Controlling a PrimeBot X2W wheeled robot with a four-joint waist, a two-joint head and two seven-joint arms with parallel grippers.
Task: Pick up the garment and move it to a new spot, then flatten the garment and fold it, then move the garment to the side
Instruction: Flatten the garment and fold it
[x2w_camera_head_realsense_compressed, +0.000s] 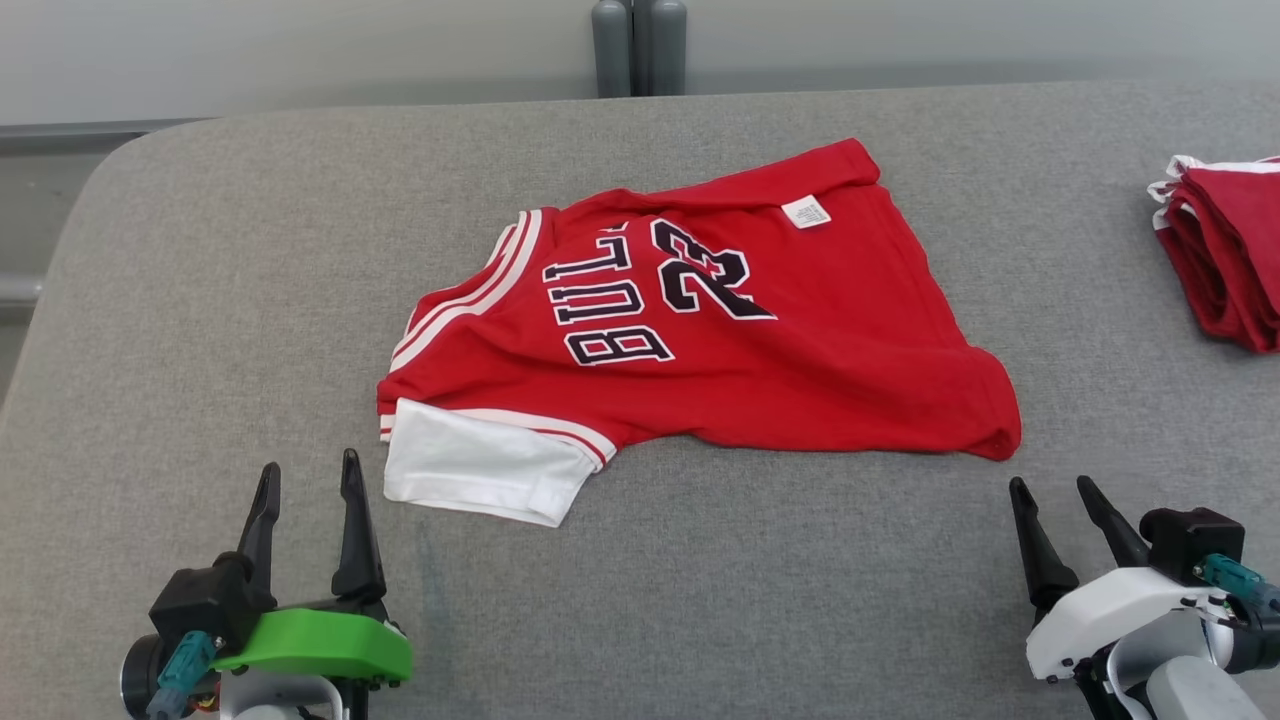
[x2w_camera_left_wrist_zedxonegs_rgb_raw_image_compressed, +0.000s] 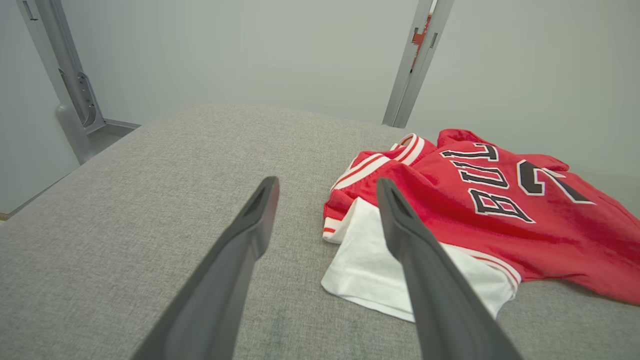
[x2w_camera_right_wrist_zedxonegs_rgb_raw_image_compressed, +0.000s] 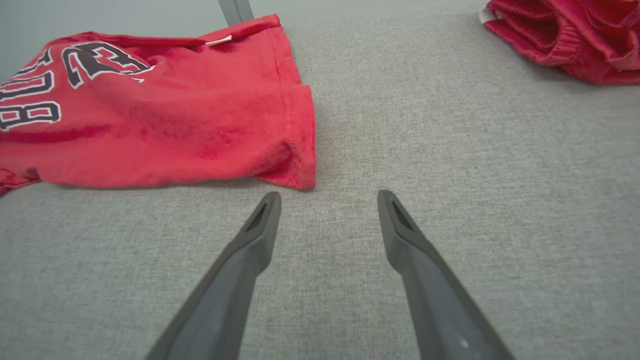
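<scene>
Dark fingers of the left gripper (x2w_camera_head_realsense_compressed: 310, 462) stand spread and empty at the near left of the head view, tips pointing away over the grey padded table (x2w_camera_head_realsense_compressed: 200, 300). Those of the right gripper (x2w_camera_head_realsense_compressed: 1052, 483) are likewise spread, with nothing between them, at the near right.

Just past the left tips and a little to their right lies the white sleeve (x2w_camera_head_realsense_compressed: 470, 475) of a red basketball jersey (x2w_camera_head_realsense_compressed: 800, 370). In the left wrist view one finger of the left gripper (x2w_camera_left_wrist_zedxonegs_rgb_raw_image_compressed: 326, 181) crosses in front of that sleeve (x2w_camera_left_wrist_zedxonegs_rgb_raw_image_compressed: 365, 260), though I cannot tell whether it touches. Beyond the right gripper (x2w_camera_right_wrist_zedxonegs_rgb_raw_image_compressed: 328, 194), the hem corner (x2w_camera_right_wrist_zedxonegs_rgb_raw_image_compressed: 295, 170) sits just ahead of its tips and slightly to their left, apart from them.

The jersey (x2w_camera_right_wrist_zedxonegs_rgb_raw_image_compressed: 175, 125) rests mid-table with its long axis running left to right, shoulders toward the robot's left and hem toward the right. Each arm therefore has one end close by, which looks well suited to a two-handed pull to flatten it. The cloth is rumpled, and its far edge is turned over, showing a white label (x2w_camera_head_realsense_compressed: 806, 212).

The other sleeve is hidden in folds, and the lettering's last letter is creased. A pile of red garments (x2w_camera_head_realsense_compressed: 1225, 260) at the far right is cut off by the frame edge.
</scene>
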